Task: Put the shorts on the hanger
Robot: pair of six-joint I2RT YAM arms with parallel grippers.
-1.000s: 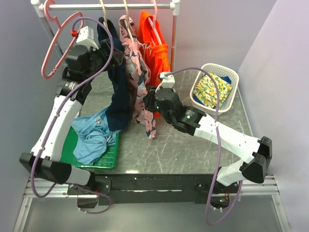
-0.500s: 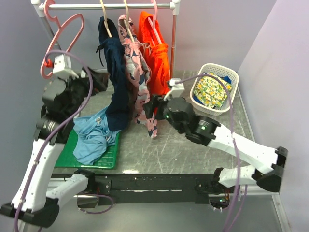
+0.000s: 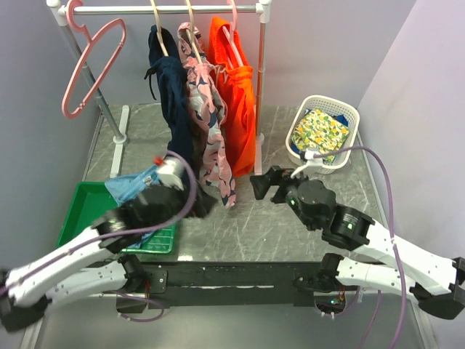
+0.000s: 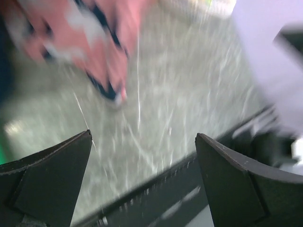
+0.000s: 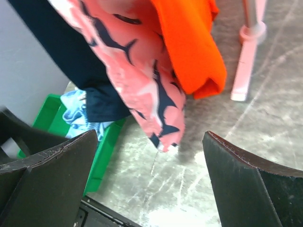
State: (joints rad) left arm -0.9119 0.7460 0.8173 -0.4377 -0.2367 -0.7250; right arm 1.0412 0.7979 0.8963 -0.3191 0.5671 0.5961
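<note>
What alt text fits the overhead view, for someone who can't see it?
Navy shorts hang from a tan hanger on a clothes rail, beside a pink patterned garment and orange shorts. Below, the left gripper and right gripper hover open and empty over the table, between a green tray and a white basket.

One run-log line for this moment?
dark navy fabric shorts: hung on thin tan hanger | left fingers: open, empty | right fingers: open, empty

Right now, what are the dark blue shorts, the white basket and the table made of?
The dark blue shorts look like soft matte cloth: they hang in limp folds. The white basket looks like plastic, with moulded slats. The table looks like marble, grey and veined.
</note>
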